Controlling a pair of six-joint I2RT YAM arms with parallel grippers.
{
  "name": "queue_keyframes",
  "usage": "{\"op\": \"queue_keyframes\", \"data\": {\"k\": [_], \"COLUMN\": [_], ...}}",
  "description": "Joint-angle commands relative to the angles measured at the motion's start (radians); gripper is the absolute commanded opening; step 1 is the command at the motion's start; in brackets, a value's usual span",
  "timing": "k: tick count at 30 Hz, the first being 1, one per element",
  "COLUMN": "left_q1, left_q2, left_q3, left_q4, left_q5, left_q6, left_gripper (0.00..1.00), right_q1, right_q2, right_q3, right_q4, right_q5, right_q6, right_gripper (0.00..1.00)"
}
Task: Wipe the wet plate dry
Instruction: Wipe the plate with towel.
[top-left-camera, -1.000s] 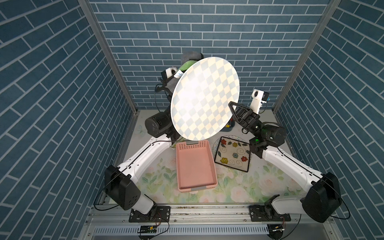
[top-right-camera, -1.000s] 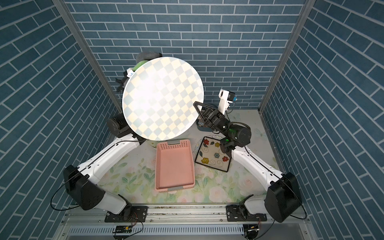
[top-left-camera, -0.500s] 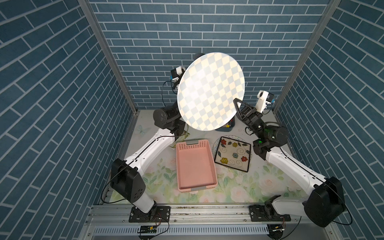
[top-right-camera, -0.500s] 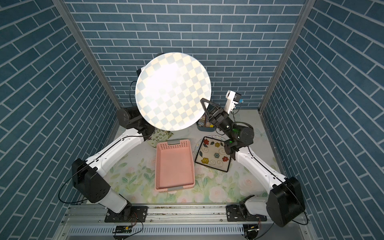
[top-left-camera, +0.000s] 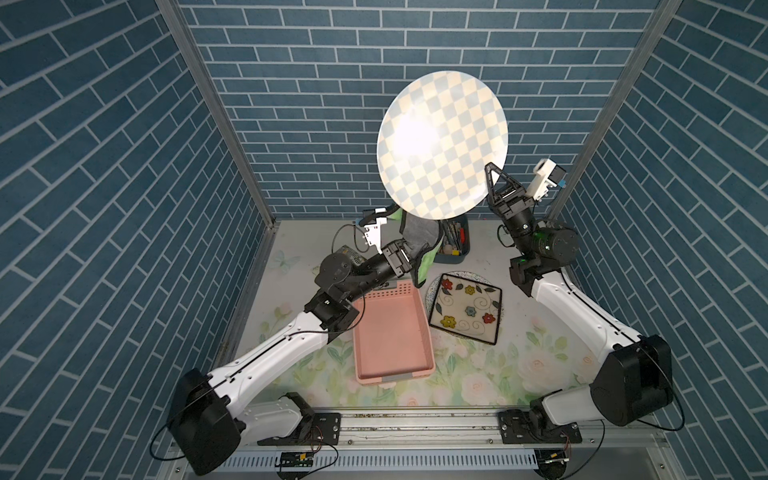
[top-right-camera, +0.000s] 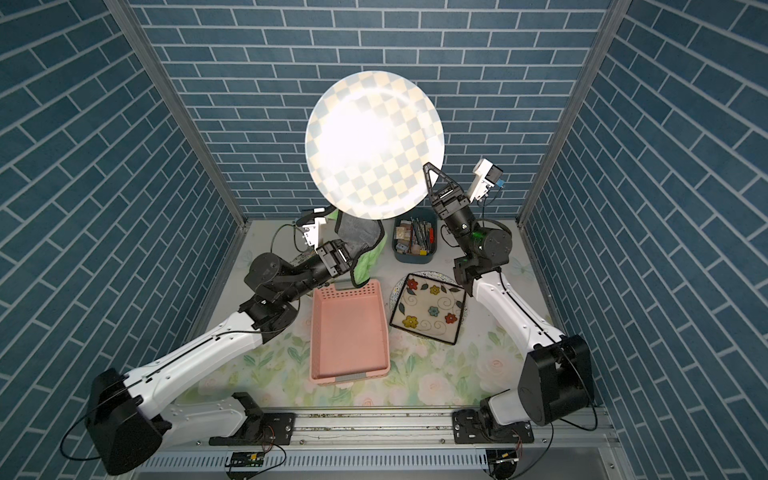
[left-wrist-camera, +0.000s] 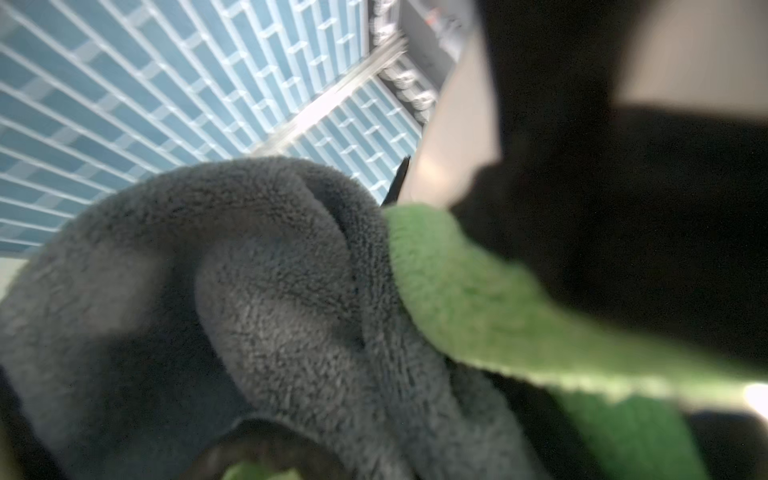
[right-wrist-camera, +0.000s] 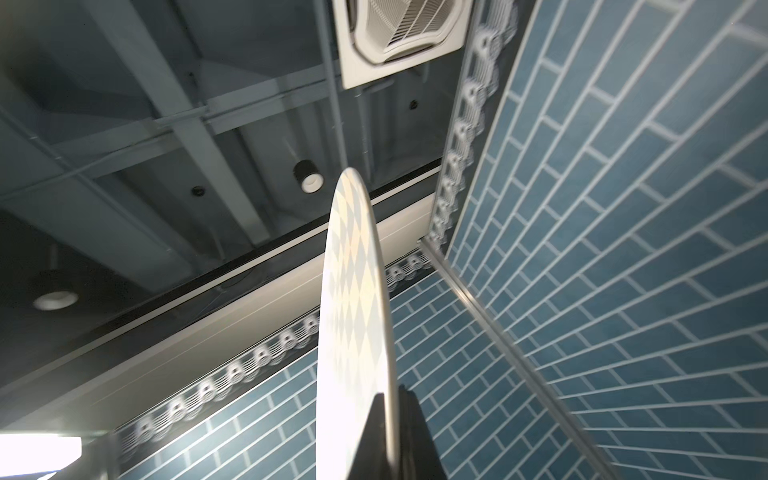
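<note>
The plate (top-left-camera: 442, 145) is held high above the worktop (top-left-camera: 519, 365), pinched at its rim by the right fingers (right-wrist-camera: 415, 449) alone. If pressed hard by the cloth (top-left-camera: 419, 235) clamped in the left fingers (left-wrist-camera: 623, 228), it could be levered loose and dropped.

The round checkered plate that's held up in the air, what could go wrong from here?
The right hand pinches the round checkered plate only at its lower rim, high above the table; a push from the grey and green cloth in the left hand could lever it loose. A fall might hit the square flowered plate or the pink plastic tray below.
</note>
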Motion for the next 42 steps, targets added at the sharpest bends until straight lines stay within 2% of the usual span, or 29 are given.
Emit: {"op": "queue_keyframes", "data": {"k": [1, 6, 10, 14, 17, 21, 22, 25, 26, 29, 31, 33, 36, 39, 40, 42], "left_q1": [-0.011, -0.013, -0.013, -0.008, 0.029, 0.099, 0.102, 0.068, 0.036, -0.007, 0.034, 0.114, 0.16, 0.104, 0.054, -0.037], "left_q2": [-0.088, -0.016, 0.103, 0.199, 0.245, 0.303, 0.326, 0.389, 0.407, 0.42, 0.397, 0.374, 0.374, 0.44, 0.464, 0.509], "left_q3": [0.046, 0.187, 0.304, 0.415, 0.496, 0.593, 0.616, 0.633, 0.627, 0.57, 0.547, 0.55, 0.597, 0.666, 0.686, 0.688], "left_q4": [-0.323, -0.564, -0.609, -0.688, -0.723, -0.786, -0.795, -0.817, -0.83, -0.832, -0.825, -0.828, -0.83, -0.86, -0.886, -0.928], "left_q5": [-0.239, -0.488, -0.593, -0.822, -0.873, -0.76, -0.707, -0.439, -0.4, -0.416, -0.468, -0.475, -0.431, -0.204, -0.18, -0.216], "left_q6": [0.298, 0.469, 0.56, 0.613, 0.65, 0.677, 0.71, 0.792, 0.813, 0.78, 0.721, 0.665, 0.724, 0.844, 0.884, 0.924], "left_gripper": [0.0, 0.0, 0.0, 0.0, 0.0, 0.0, 0.0, 0.0, 0.0, 0.0, 0.0, 0.0, 0.0, 0.0, 0.0, 0.0], "right_q1": [-0.009, 0.033, 0.082, 0.142, 0.218, 0.316, 0.322, 0.312, 0.296, 0.227, 0.195, 0.191, 0.232, 0.255, 0.255, 0.247], "right_q2": [-0.065, -0.112, -0.122, -0.137, -0.148, -0.154, -0.152, -0.146, -0.142, -0.141, -0.16, -0.194, -0.227, -0.22, -0.21, -0.186], "right_q3": [-0.019, -0.046, -0.043, -0.058, -0.098, -0.14, -0.132, -0.065, -0.036, 0.007, -0.01, -0.052, -0.126, -0.16, -0.15, -0.106], "right_q4": [-0.14, -0.297, -0.328, -0.336, -0.334, -0.302, -0.297, -0.299, -0.304, -0.299, -0.304, -0.333, -0.347, -0.309, -0.288, -0.28], "right_q5": [0.073, 0.098, 0.099, 0.082, 0.059, 0.036, 0.03, 0.036, 0.036, 0.027, 0.027, 0.028, 0.026, 0.05, 0.054, 0.055], "right_q6": [-0.126, -0.258, -0.317, -0.357, -0.378, -0.382, -0.379, -0.377, -0.375, -0.345, -0.339, -0.353, -0.363, -0.342, -0.334, -0.335], "right_gripper": [0.0, 0.0, 0.0, 0.0, 0.0, 0.0, 0.0, 0.0, 0.0, 0.0, 0.0, 0.0, 0.0, 0.0, 0.0, 0.0]}}
